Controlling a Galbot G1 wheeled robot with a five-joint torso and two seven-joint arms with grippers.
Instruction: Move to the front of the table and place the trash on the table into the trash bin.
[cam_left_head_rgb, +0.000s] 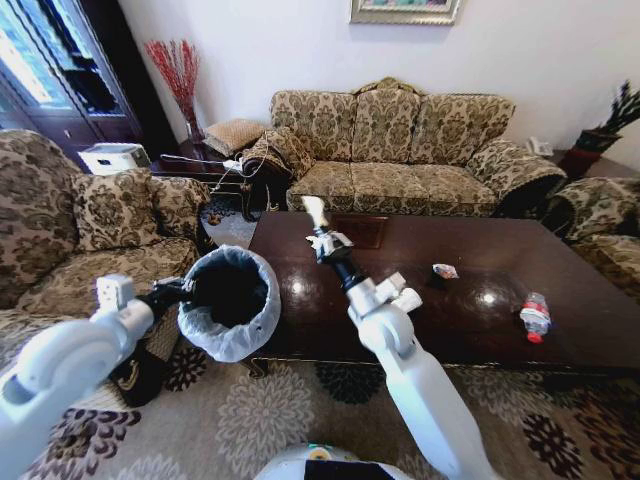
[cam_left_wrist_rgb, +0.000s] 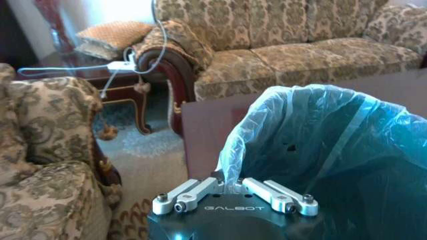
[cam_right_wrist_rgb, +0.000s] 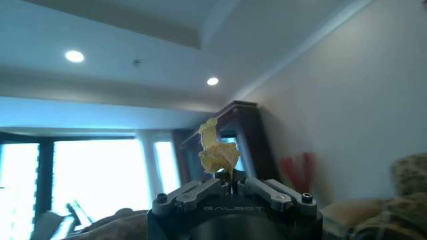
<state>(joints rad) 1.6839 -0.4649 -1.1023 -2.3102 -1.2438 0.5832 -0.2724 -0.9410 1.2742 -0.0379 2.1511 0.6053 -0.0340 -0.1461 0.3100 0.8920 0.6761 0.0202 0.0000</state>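
Trash first: I've got one yellowish, peel-like piece (cam_left_head_rgb: 315, 211) pinched between the right gripper (cam_left_head_rgb: 321, 236) fingers, held up in the air above the table (cam_left_head_rgb: 460, 310) with the wrist tipped so far back that its camera stares at the ceiling. My left gripper (cam_left_head_rgb: 186, 291) is clamped on the bag-lined rim of the trash bin (cam_left_head_rgb: 232, 302), at about 9 o'clock on the rim, holding the bin just off the table's left end. So I'd call this the carry step, with the drop not yet done. From the piece, the bin mouth sits around 7 o'clock, so the next move needs a swing left and down until the piece is over the opening, then spreading the fingers. Left on the table: a wrapper (cam_left_head_rgb: 445, 271) and a bottle (cam_left_head_rgb: 535, 317), well apart toward the right.
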